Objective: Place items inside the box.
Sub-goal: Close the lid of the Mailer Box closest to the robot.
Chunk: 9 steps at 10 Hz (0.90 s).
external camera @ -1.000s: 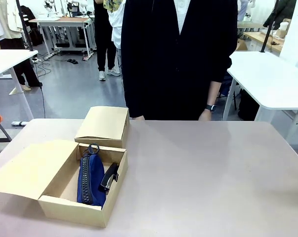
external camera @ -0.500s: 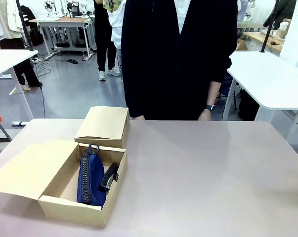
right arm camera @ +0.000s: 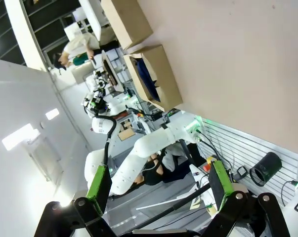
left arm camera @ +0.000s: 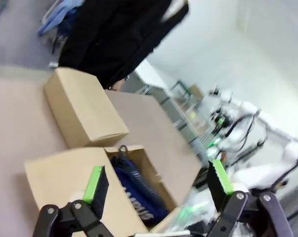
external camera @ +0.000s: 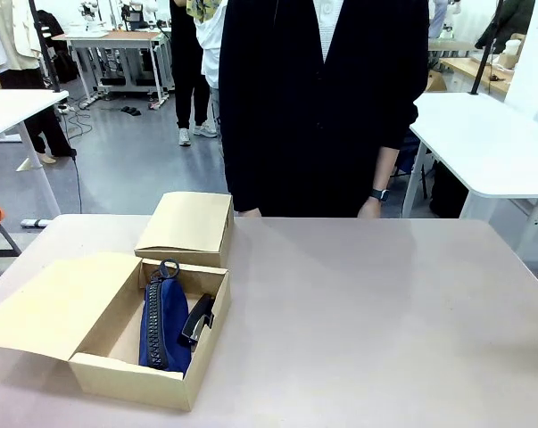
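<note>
An open cardboard box stands at the table's front left, its lid flap folded out to the left. Inside lie a navy zip pouch and a black stapler against the right wall. In the left wrist view the same box with the navy pouch sits beyond my left gripper, which is open and empty. My right gripper is open too, holding nothing, with the box far off.
A second, closed cardboard box stands just behind the open one. A person in a dark top stands at the far edge, hands down by the table rim. White tables flank the scene on both sides.
</note>
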Available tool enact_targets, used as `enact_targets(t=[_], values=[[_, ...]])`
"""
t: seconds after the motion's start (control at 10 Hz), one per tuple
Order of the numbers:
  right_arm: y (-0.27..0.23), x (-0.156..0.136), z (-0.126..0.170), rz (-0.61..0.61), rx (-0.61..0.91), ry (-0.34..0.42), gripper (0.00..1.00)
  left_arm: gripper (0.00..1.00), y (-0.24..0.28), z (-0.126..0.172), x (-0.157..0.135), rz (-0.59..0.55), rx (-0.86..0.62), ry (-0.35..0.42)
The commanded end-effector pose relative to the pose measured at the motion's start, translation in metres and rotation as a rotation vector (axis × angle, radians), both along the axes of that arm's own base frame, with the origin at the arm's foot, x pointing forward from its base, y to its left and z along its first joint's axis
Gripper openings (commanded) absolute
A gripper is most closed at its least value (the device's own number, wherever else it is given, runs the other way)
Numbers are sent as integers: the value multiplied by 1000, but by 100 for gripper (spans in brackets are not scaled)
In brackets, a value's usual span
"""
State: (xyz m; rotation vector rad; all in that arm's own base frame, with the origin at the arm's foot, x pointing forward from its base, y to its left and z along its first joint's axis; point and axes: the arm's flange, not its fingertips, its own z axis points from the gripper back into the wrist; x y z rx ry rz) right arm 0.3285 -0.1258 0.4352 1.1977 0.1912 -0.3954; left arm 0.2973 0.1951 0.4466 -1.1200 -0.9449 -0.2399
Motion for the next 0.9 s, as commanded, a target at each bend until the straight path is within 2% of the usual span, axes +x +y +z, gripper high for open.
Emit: enact_targets(t=[0.0,0.1,0.2,0.3,0.4,0.6,0.7,0.8], values=[[3,-1,3,-31,2,7,100,100,5,-14,2,66,352,-795],[3,-1,3,-31,2,7,100,100,6,-18,-1,-27,315,-917],[3,-1,3,-31,2,7,100,100,6,-24,-2,-56,423,-1046],[3,-1,3,-31,2,7,100,100,2,-35,-2,-119,540,-1140],[3,-1,3,-31,2,7,100,100,-5,-45,-3,-206,626,-1203],[3,-1,3,-31,2,7,100,100,-19,-61,-4,-356,743,-1234],[3,-1,3,-31,2,7,100,100,-22,-65,-1,-386,784,-1249],[3,-1,3,-31,2,7,100,100,-17,-43,-4,-359,568,-920]])
